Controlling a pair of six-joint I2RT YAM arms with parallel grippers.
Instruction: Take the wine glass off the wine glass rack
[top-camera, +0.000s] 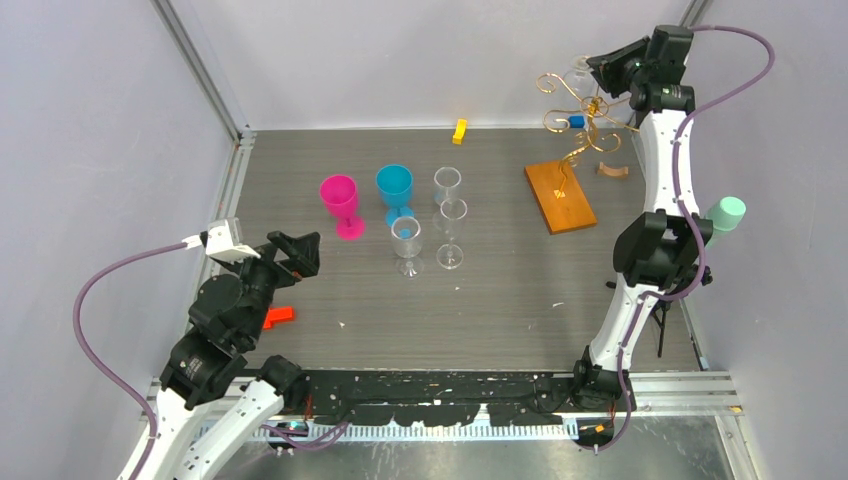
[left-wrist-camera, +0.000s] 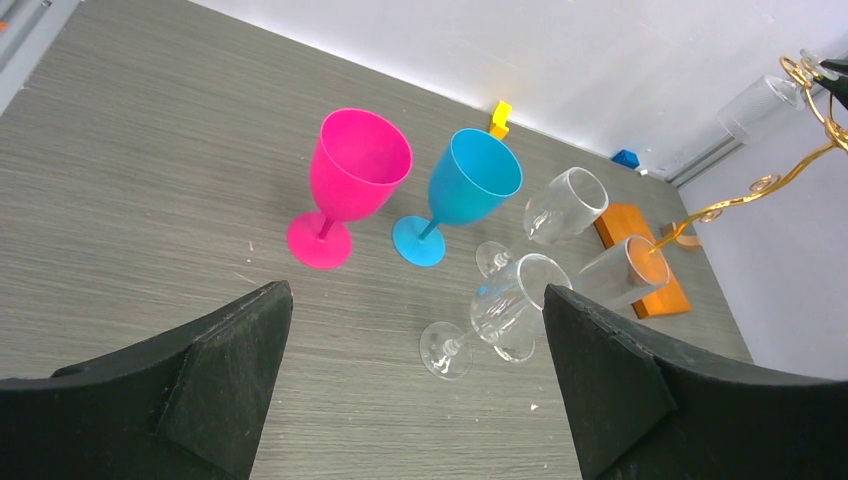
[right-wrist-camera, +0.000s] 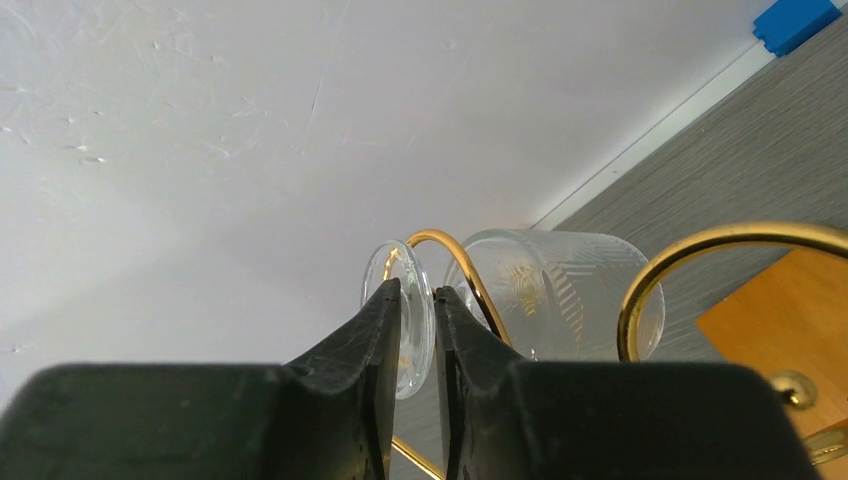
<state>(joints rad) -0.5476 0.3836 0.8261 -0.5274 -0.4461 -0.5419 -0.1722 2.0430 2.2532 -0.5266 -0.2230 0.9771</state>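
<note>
The wine glass rack (top-camera: 590, 108), gold wire on an orange-brown wooden base (top-camera: 560, 196), stands at the far right of the table. A clear ribbed wine glass (top-camera: 578, 76) hangs from one of its upper arms. My right gripper (top-camera: 612, 70) is up at that arm. In the right wrist view its fingers (right-wrist-camera: 417, 292) are closed on either side of the glass's round foot (right-wrist-camera: 414, 340), and the bowl (right-wrist-camera: 560, 290) lies just beyond, behind a gold loop (right-wrist-camera: 690, 245). My left gripper (top-camera: 300, 255) hovers high at the near left, wide open (left-wrist-camera: 415, 295) and holding nothing.
A pink goblet (top-camera: 340, 200), a blue goblet (top-camera: 394, 187) and three clear glasses (top-camera: 448, 185) stand mid-table. A yellow block (top-camera: 459, 130) and a blue block (top-camera: 576, 121) lie by the back wall. A small orange piece (top-camera: 280, 317) lies near the left arm.
</note>
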